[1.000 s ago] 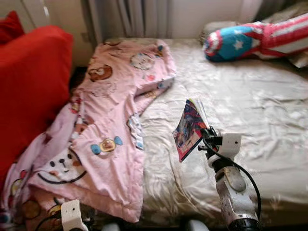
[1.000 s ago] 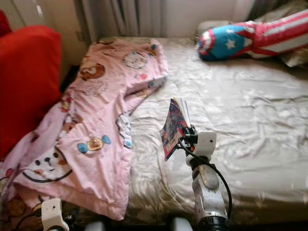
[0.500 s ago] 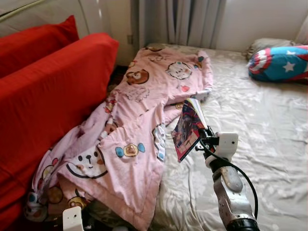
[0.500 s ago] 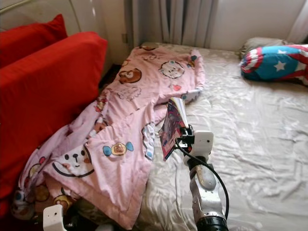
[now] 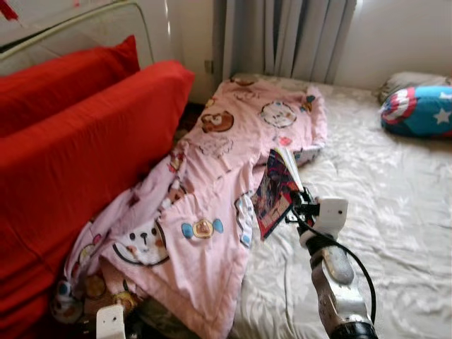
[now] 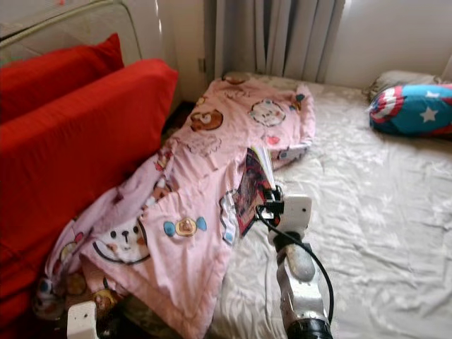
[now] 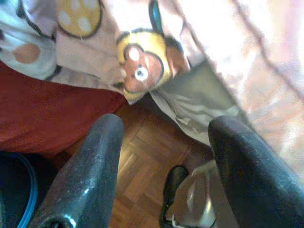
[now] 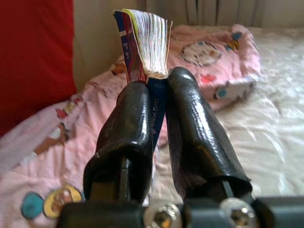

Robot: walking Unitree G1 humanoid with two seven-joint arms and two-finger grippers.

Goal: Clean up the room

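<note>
A colourful paperback book (image 5: pixel 275 189) is held upright above the bed, its pages fanned at the top. My right gripper (image 5: pixel 295 206) is shut on the book's lower edge; in the right wrist view the book (image 8: pixel 145 47) sticks up between the two black fingers (image 8: pixel 130 128). A pink cartoon-print blanket (image 5: pixel 212 191) lies rumpled across the left side of the bed and spills over its edge. My left gripper (image 7: pixel 164 156) hangs low at the bed's corner, open, above wooden floor, with the blanket's hem (image 7: pixel 137 57) just beyond it.
A red sofa with red cushions (image 5: pixel 78 141) stands close along the left of the bed. The beige sheet (image 5: pixel 381 198) covers the right part. A blue, red and white star pillow (image 5: pixel 417 109) lies at the far right. Curtains (image 5: pixel 296 35) hang behind.
The camera has swung left and pulled back, so the sofa now takes more of the picture and the star pillow sits at the right edge. The book stays in my right gripper.
</note>
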